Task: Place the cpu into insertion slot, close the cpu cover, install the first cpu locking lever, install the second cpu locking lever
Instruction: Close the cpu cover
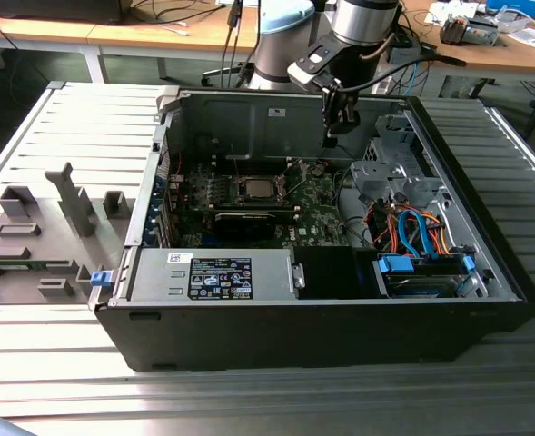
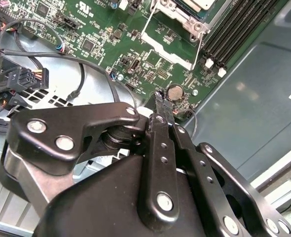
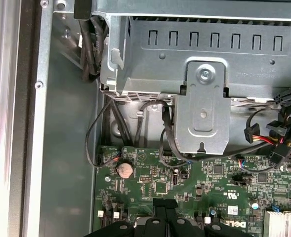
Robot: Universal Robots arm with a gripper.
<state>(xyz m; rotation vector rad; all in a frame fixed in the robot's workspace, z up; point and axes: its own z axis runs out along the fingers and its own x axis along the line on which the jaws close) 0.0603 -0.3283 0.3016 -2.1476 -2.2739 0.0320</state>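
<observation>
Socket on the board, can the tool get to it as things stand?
Probably yes. The tool hangs over the open case, and the socket, toward the exterior view's left of it, has nothing above it.

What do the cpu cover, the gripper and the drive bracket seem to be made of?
The cpu cover: apparently thin sheet metal, bright silver finish; its edges catch the light. The gripper: probably coated metal, smooth semi-gloss black, with silver pins at the joints. The drive bracket: likely bare sheet steel, dull grey; it is folded and punched with slots.
</observation>
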